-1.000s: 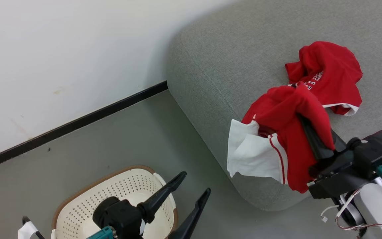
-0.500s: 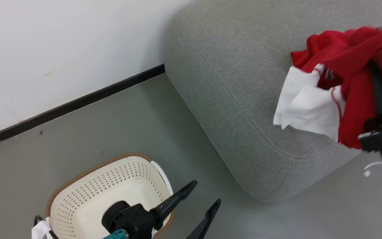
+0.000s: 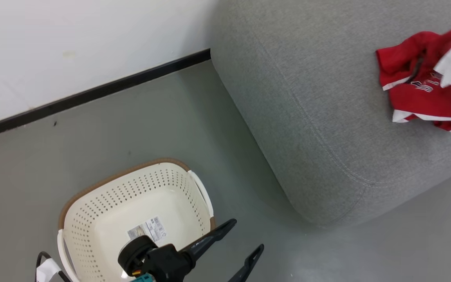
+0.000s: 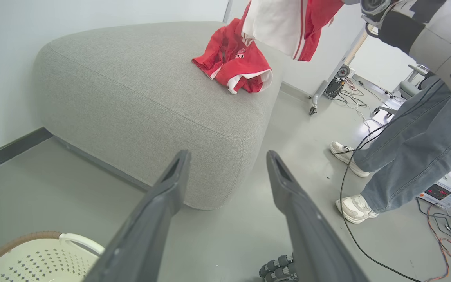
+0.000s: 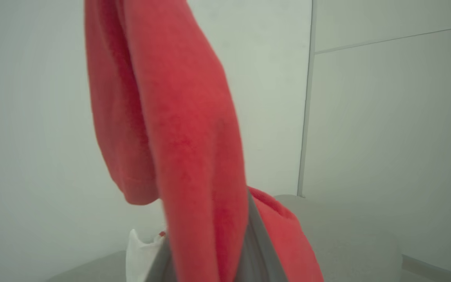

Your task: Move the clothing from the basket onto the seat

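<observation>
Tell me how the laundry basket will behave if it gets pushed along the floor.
Probably light: the laundry basket is perforated plastic, with a paper label on its bare base. It should slide rather than tip, being wide and low on the smooth grey floor. Its walls likely flex little.

A robotics lab: loose cables [image 4: 355, 107] trail over the bare grey floor [image 4: 307, 156] beside a red-digit bench instrument [image 4: 439, 193].
</observation>
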Available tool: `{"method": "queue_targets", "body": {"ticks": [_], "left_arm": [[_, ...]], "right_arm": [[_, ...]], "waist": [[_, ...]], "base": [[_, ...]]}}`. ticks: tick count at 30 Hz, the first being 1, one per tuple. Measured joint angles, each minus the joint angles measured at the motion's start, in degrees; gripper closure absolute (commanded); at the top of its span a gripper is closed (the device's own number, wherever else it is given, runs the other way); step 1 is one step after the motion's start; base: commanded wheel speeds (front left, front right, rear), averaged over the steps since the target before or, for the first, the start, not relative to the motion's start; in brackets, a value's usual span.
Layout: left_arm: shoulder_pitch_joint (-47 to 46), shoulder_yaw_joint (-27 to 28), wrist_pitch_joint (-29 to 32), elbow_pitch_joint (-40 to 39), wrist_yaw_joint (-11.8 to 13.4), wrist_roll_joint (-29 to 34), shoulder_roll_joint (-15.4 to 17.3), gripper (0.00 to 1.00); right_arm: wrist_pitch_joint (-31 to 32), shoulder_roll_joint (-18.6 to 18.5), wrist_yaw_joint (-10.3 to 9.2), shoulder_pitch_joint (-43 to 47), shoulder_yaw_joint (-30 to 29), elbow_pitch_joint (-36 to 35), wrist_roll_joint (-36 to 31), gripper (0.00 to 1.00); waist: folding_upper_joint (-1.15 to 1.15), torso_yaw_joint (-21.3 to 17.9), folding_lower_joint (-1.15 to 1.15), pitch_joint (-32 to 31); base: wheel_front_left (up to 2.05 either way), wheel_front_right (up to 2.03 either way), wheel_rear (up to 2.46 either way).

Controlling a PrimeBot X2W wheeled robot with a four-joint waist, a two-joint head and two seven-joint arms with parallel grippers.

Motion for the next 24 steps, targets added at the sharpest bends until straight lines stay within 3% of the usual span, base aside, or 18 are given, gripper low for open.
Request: {"method": "queue_targets", "body": {"ticks": [7,17,24], "left_arm": [[-0.2,0.1,1.4,-1.8,0.0,0.0,0.8,0.00],[-0.6,1.4,1.9,-2.6,0.4,0.0,2.2,0.00],[-0.6,1.9,2.9,-3.2,0.6,0.0,3.1,0.00]], "right_arm": [[0.0,0.1,0.02,-0.5,-1.3,1.9,-1.5,1.00],[0.0,4.0,0.01,-1.5,3.5,-4.1,-7.4,1.00],[0.0,4.2,0.67,-8.0,4.9,1.1,-7.8,1.00]], "waist": [[0.00,1.3,0.00,3.2],[0.00,2.8,0.01,7.8],[0.00,3.4,0.01,10.7]], "base": [[0.00,0.00,0.00],[0.00,0.00,0.00],[0.00,0.00,0.00]]}}
